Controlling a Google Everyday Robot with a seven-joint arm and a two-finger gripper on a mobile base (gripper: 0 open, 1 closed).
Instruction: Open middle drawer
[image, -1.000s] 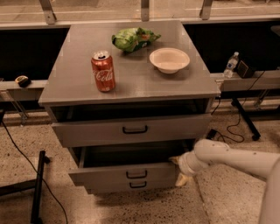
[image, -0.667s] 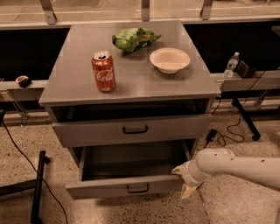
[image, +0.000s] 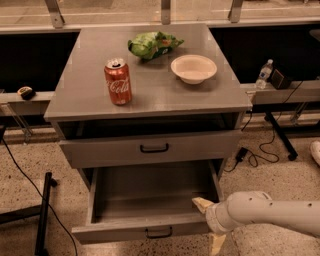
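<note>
The middle drawer (image: 150, 200) is pulled far out of the grey cabinet, showing its plain grey inside. Its black bar handle (image: 159, 232) sits at the centre of the front panel. My gripper (image: 210, 225) comes in from the right on a white arm and sits at the right end of that front panel. One cream finger (image: 202, 204) is inside the drawer and the other is in front of the panel, apart from each other. The drawer above (image: 154, 148) stands out only slightly.
On the cabinet top (image: 80, 95) stand a red cola can (image: 118, 81), a green chip bag (image: 151, 44) and a white bowl (image: 193, 68). A water bottle (image: 263, 74) sits on a ledge at the right. Cables (image: 260, 150) lie on the floor.
The middle drawer has slid further out toward the camera, and my gripper has moved forward with its front panel. The things on top have not moved.
</note>
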